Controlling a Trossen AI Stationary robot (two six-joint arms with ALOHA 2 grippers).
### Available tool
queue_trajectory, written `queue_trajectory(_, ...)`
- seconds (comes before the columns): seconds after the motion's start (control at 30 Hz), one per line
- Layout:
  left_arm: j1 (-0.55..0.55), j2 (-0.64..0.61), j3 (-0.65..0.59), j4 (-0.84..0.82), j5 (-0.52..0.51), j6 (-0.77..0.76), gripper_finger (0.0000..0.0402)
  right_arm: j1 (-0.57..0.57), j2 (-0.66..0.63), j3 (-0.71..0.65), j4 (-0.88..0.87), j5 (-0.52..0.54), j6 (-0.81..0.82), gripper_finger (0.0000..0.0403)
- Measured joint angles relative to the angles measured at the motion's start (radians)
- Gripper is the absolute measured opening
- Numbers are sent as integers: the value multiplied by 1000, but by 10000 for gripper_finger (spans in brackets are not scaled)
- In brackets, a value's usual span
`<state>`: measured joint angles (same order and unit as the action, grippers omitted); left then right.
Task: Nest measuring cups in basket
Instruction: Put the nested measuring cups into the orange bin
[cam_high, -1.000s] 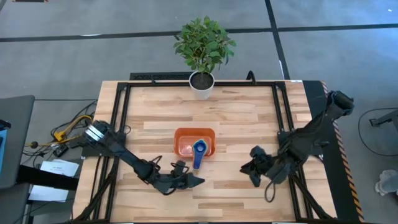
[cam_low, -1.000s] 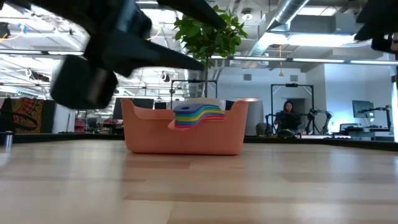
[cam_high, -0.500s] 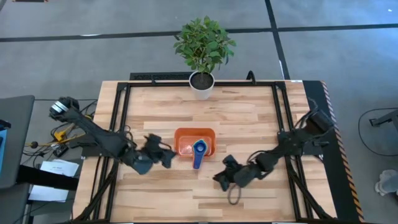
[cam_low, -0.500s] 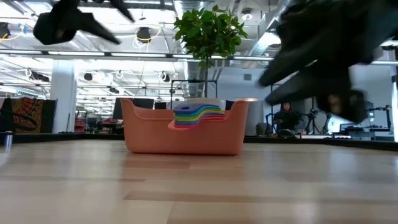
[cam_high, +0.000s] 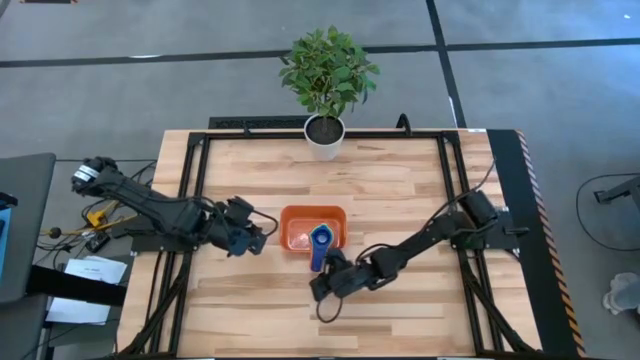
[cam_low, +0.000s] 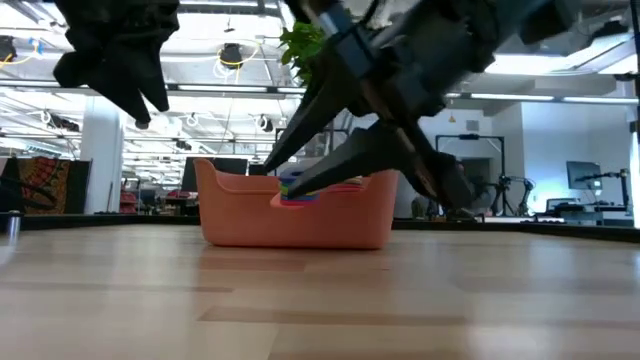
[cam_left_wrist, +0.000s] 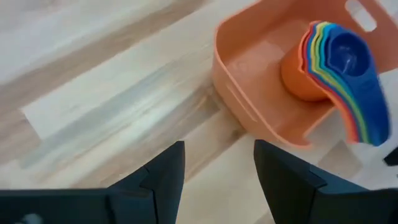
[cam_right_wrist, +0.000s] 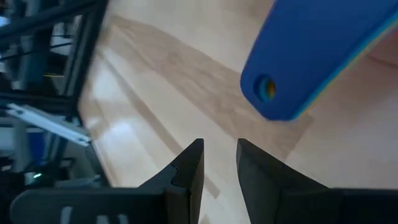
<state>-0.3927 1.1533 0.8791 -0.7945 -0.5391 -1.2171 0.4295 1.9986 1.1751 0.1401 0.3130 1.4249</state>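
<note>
While the measuring cups (cam_high: 320, 240) sit nested in the basket (cam_high: 298, 221) near the middle of the table (cam_high: 400, 190), their stacked handles jut out over its near rim. The right gripper (cam_high: 322, 285) hovers just beside those handles, fingers slightly parted and empty. The left gripper (cam_high: 257, 240) hangs just beside the basket's left wall, fingers apart, gripping nothing.

floor: grey, crossed by dark lines (cam_high: 200, 58) | ceiling: exposed ducts (cam_low: 470, 20), strip lights | column: white (cam_low: 100, 160) | desk: cluttered, cables (cam_high: 95, 215) seen
</note>
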Motion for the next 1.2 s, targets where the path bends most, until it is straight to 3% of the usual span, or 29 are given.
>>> queue_trajectory(0.17, 43, -1, 0, -3, 15, 134, 180, -31, 39, 105, -108, 15, -33, 118)
queue_trajectory(0.47, 113, -1, 0, -18, 111, 335, 180, -103, 50, 185, -125, 51, -99, 118)
queue_trajectory(0.67, 120, -1, 1, -48, 140, 386, 180, -77, 23, 251, -297, 56, -81, 118)
queue_trajectory(0.8, 126, 3, 1, -82, 91, 444, 180, -18, 20, 312, -485, 84, 10, 118)
queue_trajectory(1.03, 221, 28, 1, -74, 51, 598, 180, 66, 24, 326, -802, 145, 340, 118)
queue_trajectory(1.2, 347, 117, 0, -33, -22, 782, 180, 58, 35, 325, -866, 160, 437, 118)
